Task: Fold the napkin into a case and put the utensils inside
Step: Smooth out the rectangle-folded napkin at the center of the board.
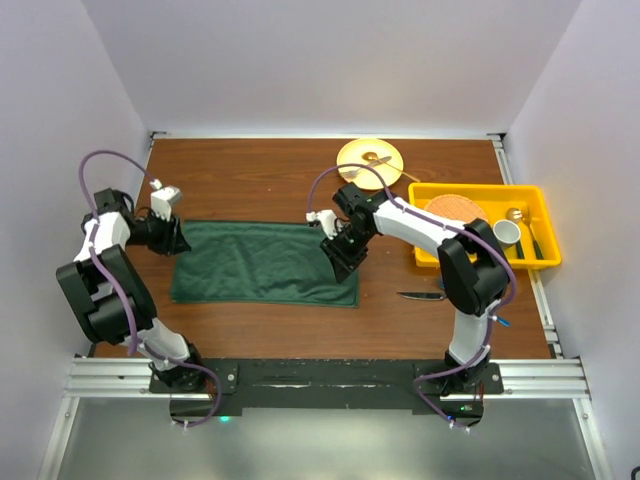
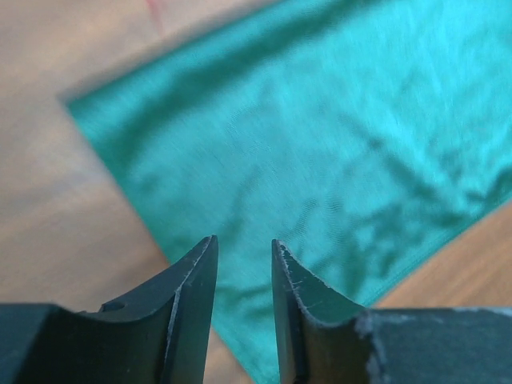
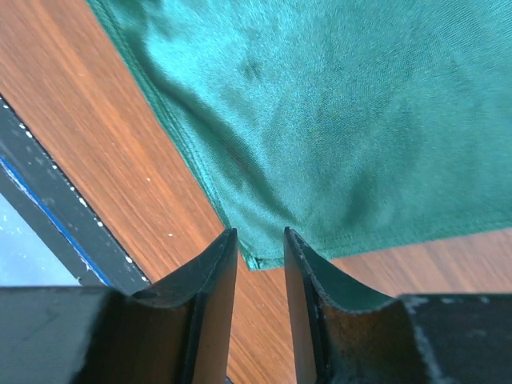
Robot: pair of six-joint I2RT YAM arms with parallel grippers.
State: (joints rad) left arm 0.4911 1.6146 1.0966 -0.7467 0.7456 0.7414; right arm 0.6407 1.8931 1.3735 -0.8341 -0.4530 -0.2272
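Dark green napkin (image 1: 265, 262) of soft, faintly shiny cloth on a smooth wood-grain table (image 1: 250, 180)

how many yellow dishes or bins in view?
2. A round yellow plate at the far edge, right of centre; a rectangular yellow bin along the right side. Nothing suggests a hidden one.

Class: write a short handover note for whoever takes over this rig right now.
Left gripper: open, empty, over the napkin's left end.
Right gripper: open, empty, at its near right corner.
Knife: on the table, right of the napkin. Fork: not clearly visible.
Done: napkin lies as a flat wide rectangle.
To do: fold it into a narrow case, put both utensils inside.
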